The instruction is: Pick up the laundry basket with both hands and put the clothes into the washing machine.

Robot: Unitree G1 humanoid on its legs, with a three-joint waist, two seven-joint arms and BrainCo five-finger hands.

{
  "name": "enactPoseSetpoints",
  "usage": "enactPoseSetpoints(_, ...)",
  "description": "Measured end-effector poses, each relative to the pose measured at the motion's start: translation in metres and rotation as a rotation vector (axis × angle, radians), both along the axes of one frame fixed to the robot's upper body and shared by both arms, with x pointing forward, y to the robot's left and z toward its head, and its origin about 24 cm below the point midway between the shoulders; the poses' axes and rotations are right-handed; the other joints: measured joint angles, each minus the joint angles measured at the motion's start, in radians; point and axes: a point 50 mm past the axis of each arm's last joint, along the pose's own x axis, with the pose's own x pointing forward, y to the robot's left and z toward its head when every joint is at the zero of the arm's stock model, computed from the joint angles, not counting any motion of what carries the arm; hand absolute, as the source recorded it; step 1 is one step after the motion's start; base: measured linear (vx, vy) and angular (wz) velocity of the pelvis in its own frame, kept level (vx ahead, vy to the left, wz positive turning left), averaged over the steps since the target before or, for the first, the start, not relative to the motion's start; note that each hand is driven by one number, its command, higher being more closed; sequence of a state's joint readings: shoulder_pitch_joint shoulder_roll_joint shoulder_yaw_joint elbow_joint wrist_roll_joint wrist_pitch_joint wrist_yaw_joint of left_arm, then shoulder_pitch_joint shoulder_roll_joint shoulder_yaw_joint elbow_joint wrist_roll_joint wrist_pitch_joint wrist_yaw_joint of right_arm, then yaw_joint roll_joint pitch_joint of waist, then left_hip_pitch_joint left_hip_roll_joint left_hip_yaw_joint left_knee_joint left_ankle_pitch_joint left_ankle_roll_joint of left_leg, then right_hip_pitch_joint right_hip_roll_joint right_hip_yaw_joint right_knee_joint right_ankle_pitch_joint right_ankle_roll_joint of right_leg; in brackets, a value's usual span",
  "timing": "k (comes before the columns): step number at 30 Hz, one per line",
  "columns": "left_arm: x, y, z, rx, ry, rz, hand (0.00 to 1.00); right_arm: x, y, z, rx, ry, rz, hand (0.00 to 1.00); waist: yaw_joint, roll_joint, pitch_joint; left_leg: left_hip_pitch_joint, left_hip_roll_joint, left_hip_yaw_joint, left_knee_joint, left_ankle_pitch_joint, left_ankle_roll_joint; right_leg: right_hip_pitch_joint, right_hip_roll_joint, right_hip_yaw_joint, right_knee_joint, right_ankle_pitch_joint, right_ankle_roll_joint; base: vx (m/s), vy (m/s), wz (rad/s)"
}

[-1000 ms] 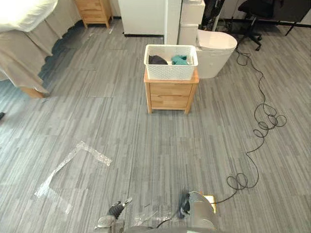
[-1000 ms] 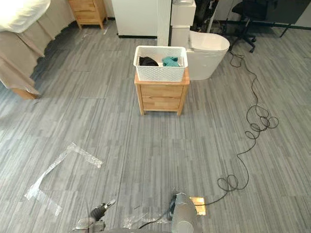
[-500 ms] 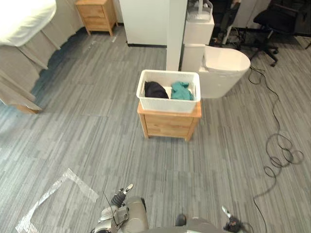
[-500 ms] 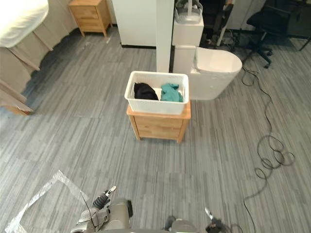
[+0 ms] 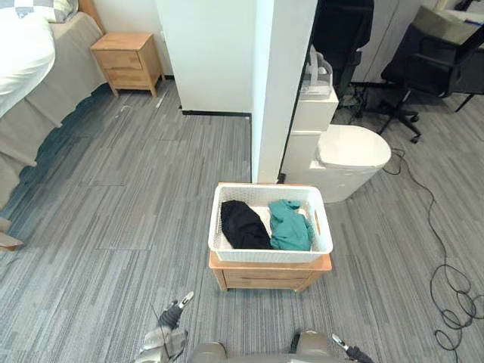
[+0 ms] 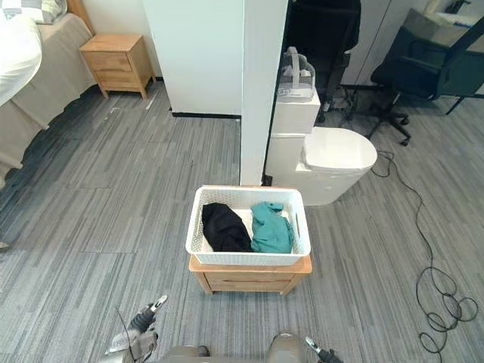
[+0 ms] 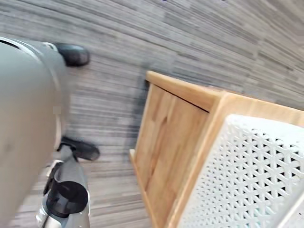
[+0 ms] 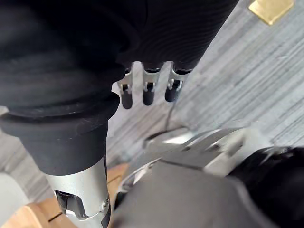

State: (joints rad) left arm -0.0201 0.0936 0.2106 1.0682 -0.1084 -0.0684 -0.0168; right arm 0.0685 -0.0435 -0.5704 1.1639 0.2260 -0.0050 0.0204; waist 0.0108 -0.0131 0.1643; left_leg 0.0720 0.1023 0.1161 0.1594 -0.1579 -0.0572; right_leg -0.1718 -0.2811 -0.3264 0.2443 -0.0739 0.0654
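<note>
Approach looks nearly complete: over the past second the whole view has shifted as the robot walked forward, while the things themselves have kept their places. Nearest, the left hand (image 5: 165, 339) hangs low with relaxed, uncurled fingers, holding nothing. The right hand (image 8: 147, 95) is likewise slack and empty, its fingers straight. Just ahead of both hands, centred between them, stands the light wooden bedside cabinet (image 5: 265, 280). On its top sits the white lattice-walled plastic laundry basket (image 5: 268, 255), untouched, with a crumpled black garment (image 5: 242, 225) on the left hand's side and a teal garment (image 5: 290, 225) on the right's. Beyond the basket rise a white square pillar (image 5: 276, 91) and a white rounded fixture (image 5: 349, 155). The basket is probably now within reach, so the next step would be raising both hands to its end walls.
</note>
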Motion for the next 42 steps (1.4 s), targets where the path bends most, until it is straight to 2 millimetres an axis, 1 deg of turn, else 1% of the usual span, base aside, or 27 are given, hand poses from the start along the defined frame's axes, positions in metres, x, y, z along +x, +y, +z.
enactPoseSetpoints(1, -0.002, 0.0, -0.001, -0.001, 0.003, 0.002, 0.0, -0.001, 0.001, 0.0, 0.006, 0.001, -0.015, 0.0, 0.001, -0.006, -0.005, 0.014, 0.006, -0.014, -0.004, -0.007, -0.021, 0.007, 0.006, 0.016, -0.06, 0.097, 0.022, 0.43, -0.288, 0.64)
enactPoseSetpoints(2, -0.008, 0.001, -0.002, 0.004, 0.02, 0.013, 0.0, -0.003, 0.002, -0.001, 0.007, 0.006, -0.017, 0.0, 0.0, -0.011, -0.018, 0.023, 0.016, -0.044, -0.006, -0.028, -0.058, 0.018, 0.022, 0.045, -0.092, 0.189, 0.069, 0.41, -0.318, 0.31)
enactPoseSetpoints(3, -0.01, -0.004, -0.004, -0.014, 0.025, 0.017, 0.0, 0.001, -0.003, 0.001, -0.008, -0.005, -0.011, 0.0, 0.004, 0.017, -0.027, 0.026, 0.046, -0.051, -0.013, -0.025, -0.077, 0.019, 0.051, 0.031, -0.09, 0.199, 0.047, 0.39, -0.32, 0.25)
enactPoseSetpoints(4, -0.019, -0.014, -0.008, -0.042, 0.045, 0.021, 0.0, 0.012, -0.009, 0.005, -0.04, -0.04, 0.01, 0.0, 0.005, 0.035, -0.043, 0.02, 0.089, -0.058, -0.019, -0.007, -0.107, 0.033, 0.089, 0.009, -0.111, 0.17, 0.029, 0.43, -0.338, 0.06)
enactPoseSetpoints(5, -0.022, -0.023, -0.01, -0.066, 0.052, 0.02, 0.0, 0.025, -0.016, 0.011, -0.078, -0.087, 0.032, 0.0, 0.004, 0.068, -0.06, 0.02, 0.129, -0.06, -0.017, -0.003, -0.115, 0.049, 0.129, -0.013, -0.127, 0.155, 0.013, 0.28, -0.221, 0.15)
enactPoseSetpoints(6, -0.026, -0.025, -0.011, -0.075, 0.061, 0.022, 0.0, 0.034, -0.019, 0.014, -0.1, -0.114, 0.046, 0.0, 0.004, 0.071, -0.062, 0.018, 0.144, -0.063, -0.008, 0.002, -0.122, 0.057, 0.143, -0.021, -0.13, 0.147, 0.005, 0.34, -0.295, 0.2)
enactPoseSetpoints(7, -0.026, -0.027, -0.011, -0.08, 0.058, 0.024, 0.0, 0.056, -0.023, 0.026, -0.155, -0.197, 0.097, 0.0, 0.005, 0.064, -0.059, 0.001, 0.161, -0.074, 0.047, 0.019, -0.14, 0.08, 0.16, -0.036, -0.128, 0.12, -0.002, 0.15, -0.177, 0.2)
enactPoseSetpoints(8, -0.026, -0.026, -0.011, -0.081, 0.057, 0.029, 0.0, 0.066, -0.024, 0.032, -0.181, -0.237, 0.126, 0.0, 0.006, 0.06, -0.059, -0.014, 0.164, -0.084, 0.09, 0.023, -0.145, 0.087, 0.166, -0.041, -0.126, 0.11, -0.006, 0.21, -0.277, 0.24)
enactPoseSetpoints(10, -0.027, -0.022, -0.009, -0.078, 0.028, 0.057, 0.0, 0.099, -0.032, 0.063, -0.311, -0.392, 0.237, 0.0, 0.009, 0.058, -0.049, -0.129, 0.18, -0.129, 0.359, 0.042, -0.143, 0.126, 0.177, -0.039, -0.127, 0.083, -0.015, 0.12, -0.19, -0.02)
enactPoseSetpoints(11, -0.028, -0.021, -0.008, -0.078, 0.02, 0.068, 0.0, 0.11, -0.032, 0.072, -0.335, -0.438, 0.256, 0.0, 0.012, 0.057, -0.043, -0.156, 0.179, -0.143, 0.419, 0.069, -0.144, 0.138, 0.179, -0.034, -0.13, 0.081, -0.017, 0.08, -0.095, -0.18)
enactPoseSetpoints(12, -0.028, -0.02, -0.006, -0.076, 0.003, 0.083, 0.0, 0.121, -0.032, 0.085, -0.366, -0.501, 0.274, 0.0, 0.023, 0.038, -0.029, -0.193, 0.178, -0.147, 0.502, 0.099, -0.153, 0.155, 0.174, -0.025, -0.146, 0.075, -0.025, 0.07, -0.063, -0.14)
enactPoseSetpoints(13, -0.026, -0.019, -0.003, -0.078, -0.024, 0.092, 0.0, 0.133, -0.034, 0.1, -0.414, -0.568, 0.28, 0.0, 0.033, 0.039, -0.027, -0.228, 0.181, -0.142, 0.538, 0.042, -0.134, 0.169, 0.17, -0.024, -0.168, 0.074, -0.028, 0.06, -0.044, -0.08)
enactPoseSetpoints(14, -0.022, -0.017, 0.002, -0.076, -0.063, 0.111, 0.0, 0.142, -0.037, 0.115, -0.463, -0.623, 0.268, 0.0, 0.032, 0.04, -0.028, -0.253, 0.179, -0.126, 0.482, -0.007, -0.111, 0.171, 0.17, -0.025, -0.18, 0.074, -0.028, 0.06, -0.019, -0.04)
enactPoseSetpoints(15, -0.02, -0.015, 0.005, -0.072, -0.084, 0.125, 0.0, 0.146, -0.038, 0.122, -0.481, -0.649, 0.262, 0.0, 0.031, 0.04, -0.028, -0.255, 0.179, -0.114, 0.418, -0.013, -0.105, 0.17, 0.17, -0.025, -0.184, 0.076, -0.026, 0.05, 0.043, -0.02)
enactPoseSetpoints(16, -0.016, -0.012, 0.011, -0.061, -0.127, 0.136, 0.0, 0.151, -0.041, 0.136, -0.519, -0.7, 0.249, 0.0, 0.031, 0.042, -0.028, -0.249, 0.179, -0.09, 0.276, -0.01, -0.103, 0.165, 0.171, -0.026, -0.198, 0.083, -0.014, 0.06, 0.117, -0.09)
enactPoseSetpoints(17, -0.011, -0.01, 0.018, -0.055, -0.178, 0.148, 0.0, 0.153, -0.047, 0.152, -0.568, -0.754, 0.227, 0.0, 0.031, 0.056, -0.026, -0.249, 0.177, -0.075, 0.169, 0.018, -0.105, 0.152, 0.174, -0.021, -0.196, 0.085, 0.001, 0.07, 0.213, -0.18)
enactPoseSetpoints(18, -0.008, -0.01, 0.025, -0.052, -0.219, 0.168, 0.0, 0.155, -0.052, 0.167, -0.618, -0.796, 0.21, 0.0, 0.032, 0.084, -0.024, -0.25, 0.175, -0.074, 0.131, 0.044, -0.108, 0.145, 0.178, -0.013, -0.193, 0.082, 0.028, 0.07, 0.235, -0.26)
enactPoseSetpoints(19, -0.005, -0.006, 0.029, -0.038, -0.246, 0.182, 0.0, 0.156, -0.051, 0.172, -0.628, -0.82, 0.19, 0.0, 0.033, 0.066, -0.012, -0.25, 0.165, -0.057, 0.142, 0.041, -0.111, 0.142, 0.162, 0.002, -0.193, 0.087, 0.036, 0.09, 0.262, -0.3)
enactPoseSetpoints(21, 0.002, 0.007, 0.05, 0.013, -0.351, 0.21, 0.0, 0.152, -0.053, 0.191, -0.703, -0.876, 0.177, 0.0, 0.029, 0.037, -0.01, -0.284, 0.107, -0.028, 0.14, 0.031, -0.087, 0.102, 0.105, 0.02, -0.198, 0.114, 0.069, 0.12, 0.248, -0.12)
enactPoseSetpoints(22, 0.012, 0.014, 0.062, 0.042, -0.414, 0.208, 0.0, 0.15, -0.055, 0.2, -0.734, -0.902, 0.159, 0.0, 0.029, 0.02, -0.001, -0.296, 0.081, -0.016, 0.142, 0.027, -0.077, 0.09, 0.083, 0.026, -0.206, 0.127, 0.087, 0.12, 0.224, 0.01)
enactPoseSetpoints(25, 0.027, 0.025, 0.084, 0.134, -0.511, 0.174, 0.0, 0.157, -0.053, 0.209, -0.762, -0.932, 0.184, 0.0, 0.031, 0.023, 0.01, -0.313, 0.05, 0.011, 0.155, 0.018, -0.06, 0.07, 0.052, 0.034, -0.221, 0.148, 0.093, 0.1, 0.158, -0.11)
enactPoseSetpoints(29, 0.058, 0.025, 0.114, 0.193, -0.649, 0.117, 0.0, 0.178, -0.038, 0.218, -0.737, -0.991, 0.257, 0.0, 0.032, 0.039, 0.062, -0.353, 0.058, 0.017, 0.16, 0.017, -0.06, 0.028, 0.062, 0.04, -0.224, 0.159, 0.096, 0.02, 0.023, -0.06)
enactPoseSetpoints(30, 0.063, 0.022, 0.116, 0.194, -0.66, 0.105, 0.0, 0.179, -0.037, 0.219, -0.737, -0.994, 0.267, 0.0, 0.032, 0.04, 0.071, -0.354, 0.06, 0.016, 0.16, 0.017, -0.06, 0.028, 0.064, 0.039, -0.224, 0.159, 0.096, 0.01, -0.031, -0.01)
enactPoseSetpoints(31, 0.079, 0.007, 0.123, 0.182, -0.696, 0.033, 0.0, 0.183, -0.034, 0.219, -0.73, -0.996, 0.297, 0.0, 0.031, 0.035, 0.094, -0.355, 0.067, 0.014, 0.162, 0.017, -0.061, 0.028, 0.071, 0.037, -0.223, 0.16, 0.095, 0.0, 0.0, 0.0)
enactPoseSetpoints(37, 0.124, -0.036, 0.138, 0.18, -0.757, -0.184, 0.0, 0.203, -0.021, 0.217, -0.677, -0.997, 0.338, 0.0, 0.027, 0.018, 0.157, -0.376, 0.071, 0.023, 0.169, 0.017, -0.06, -0.003, 0.078, 0.056, -0.211, 0.161, 0.092, -0.01, -0.001, -0.07)
enactPoseSetpoints(40, 0.146, -0.043, 0.141, 0.226, -0.743, -0.225, 0.0, 0.216, -0.019, 0.214, -0.66, -0.964, 0.363, 0.0, 0.031, 0.019, 0.19, -0.384, 0.077, 0.023, 0.184, 0.017, -0.06, -0.01, 0.085, 0.065, -0.207, 0.166, 0.086, -0.02, 0.001, -0.05)
enactPoseSetpoints(42, 0.16, -0.044, 0.147, 0.267, -0.728, -0.248, 0.0, 0.23, -0.006, 0.221, -0.649, -0.992, 0.399, 0.0, 0.03, 0.018, 0.229, -0.386, 0.088, 0.023, 0.198, 0.017, -0.06, -0.012, 0.092, 0.07, -0.192, 0.167, 0.084, -0.07, -0.013, -0.06)
